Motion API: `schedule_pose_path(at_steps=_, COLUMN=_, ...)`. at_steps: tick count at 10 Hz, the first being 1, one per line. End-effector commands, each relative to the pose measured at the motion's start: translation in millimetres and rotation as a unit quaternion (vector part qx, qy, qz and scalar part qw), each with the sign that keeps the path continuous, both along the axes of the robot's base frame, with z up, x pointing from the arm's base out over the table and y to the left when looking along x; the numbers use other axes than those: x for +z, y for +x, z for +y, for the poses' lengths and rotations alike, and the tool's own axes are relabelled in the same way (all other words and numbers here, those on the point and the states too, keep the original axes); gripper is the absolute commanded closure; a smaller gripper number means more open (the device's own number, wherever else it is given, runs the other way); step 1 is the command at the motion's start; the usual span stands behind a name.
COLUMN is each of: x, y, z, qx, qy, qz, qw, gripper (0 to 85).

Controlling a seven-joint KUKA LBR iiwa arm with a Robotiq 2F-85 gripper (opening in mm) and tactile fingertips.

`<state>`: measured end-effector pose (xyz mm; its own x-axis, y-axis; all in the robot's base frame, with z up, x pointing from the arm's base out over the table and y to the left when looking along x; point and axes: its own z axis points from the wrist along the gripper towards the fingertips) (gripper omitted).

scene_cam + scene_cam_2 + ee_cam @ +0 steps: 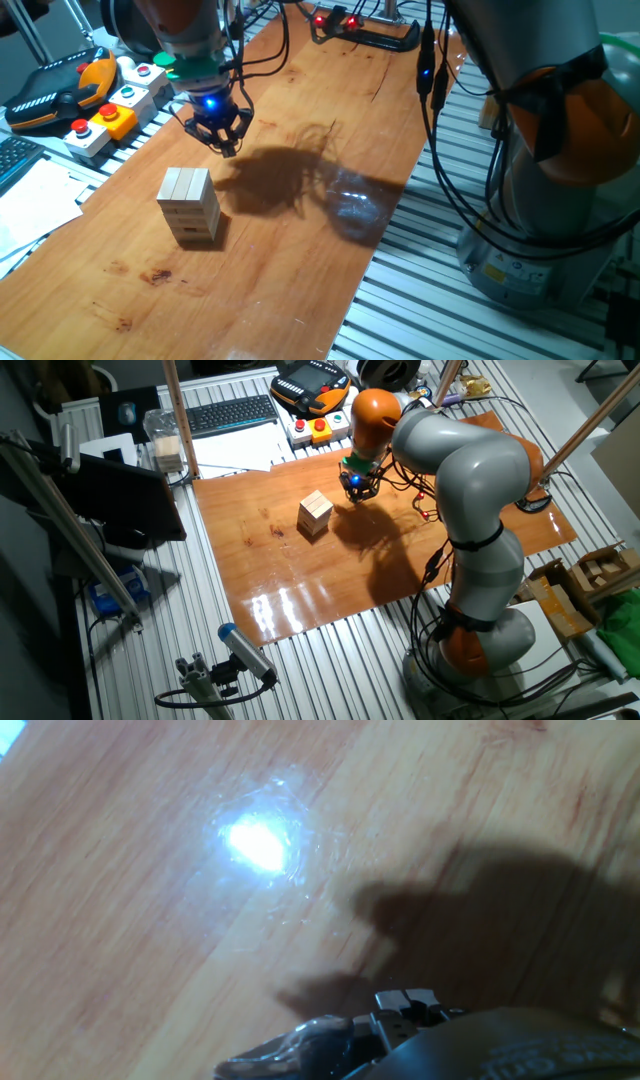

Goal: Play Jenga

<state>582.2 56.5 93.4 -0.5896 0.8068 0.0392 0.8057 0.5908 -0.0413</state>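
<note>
The Jenga tower (188,205) is a small stack of pale wooden blocks, a few crossed layers high, upright on the brown wooden board (300,290). It also shows in the other fixed view (315,515). My gripper (226,146) hangs low over the board just behind and to the right of the tower, apart from it, with a blue light above the fingers. Its fingertips come together and hold nothing. It also shows in the other fixed view (357,490). The hand view shows only bare board, a glare spot and the fingers' base (400,1008); the tower is out of that view.
Grey boxes with coloured push-buttons (110,100) and an orange-black pendant (55,85) lie at the board's left far edge, with papers (30,200) beside them. A black clamp with red lights (365,30) sits at the far end. The arm's base (540,200) stands right of the board.
</note>
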Motion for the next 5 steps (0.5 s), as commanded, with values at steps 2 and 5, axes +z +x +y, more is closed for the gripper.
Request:
schedule_pose_path(at_steps=2, x=0.0, y=0.6, z=0.4, qx=-0.019, qy=-0.008, qz=0.002, qw=1.0, gripper=84.3)
schedule_pose_path(at_steps=5, x=-1.7, y=0.2, z=3.1, qx=-0.032, qy=-0.019, qz=0.002, qw=0.999, gripper=84.3)
